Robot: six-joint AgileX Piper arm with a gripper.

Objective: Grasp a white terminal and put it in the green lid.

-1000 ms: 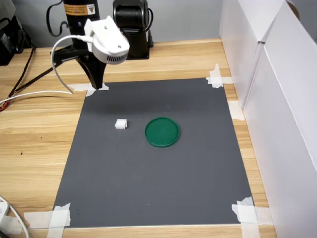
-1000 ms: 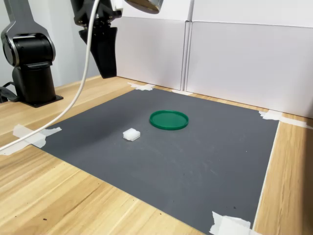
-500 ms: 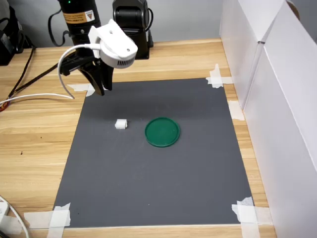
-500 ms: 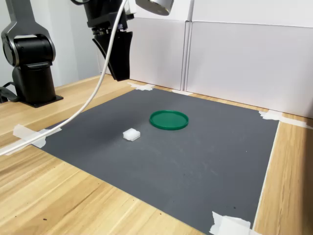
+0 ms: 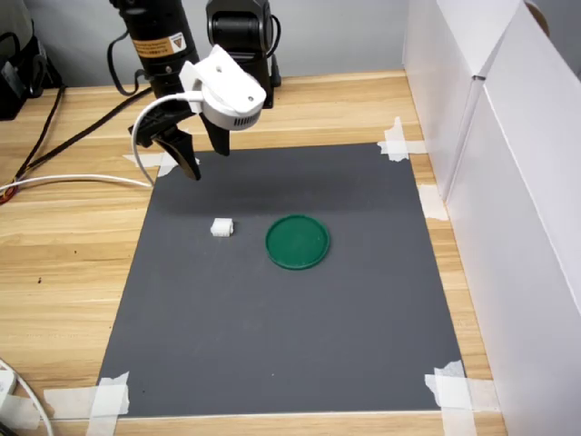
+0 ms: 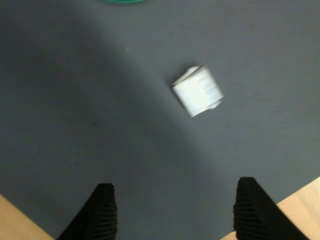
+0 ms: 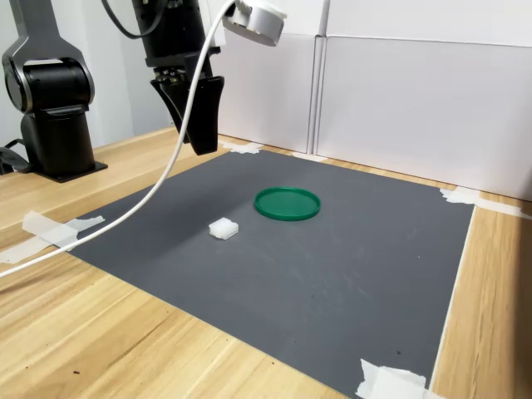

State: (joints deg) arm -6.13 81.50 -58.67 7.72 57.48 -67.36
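Observation:
The white terminal (image 5: 221, 227) lies on the dark grey mat, a small boxy block, also seen in the second exterior view (image 7: 223, 229) and the wrist view (image 6: 197, 91). The green lid (image 5: 298, 241) rests flat just to its right in the first exterior view, with nothing in it (image 7: 287, 203); only a sliver of its rim (image 6: 122, 1) shows in the wrist view. My gripper (image 5: 204, 153) hangs open above the mat's far-left corner area, short of the terminal. Its two black fingertips (image 6: 102, 210) stand wide apart with nothing between them.
White tape strips (image 5: 397, 141) hold the mat's corners to the wooden table. White panels (image 5: 508, 182) wall off the first exterior view's right side. The arm's black base (image 5: 241, 45) stands at the back, and a white cable (image 5: 82, 177) trails from the wrist camera across the table.
The arm has swung to the right in the first exterior view, nearer the mat and the terminal. The fingers, close together a second ago, now stand apart. Terminal and lid have not moved.

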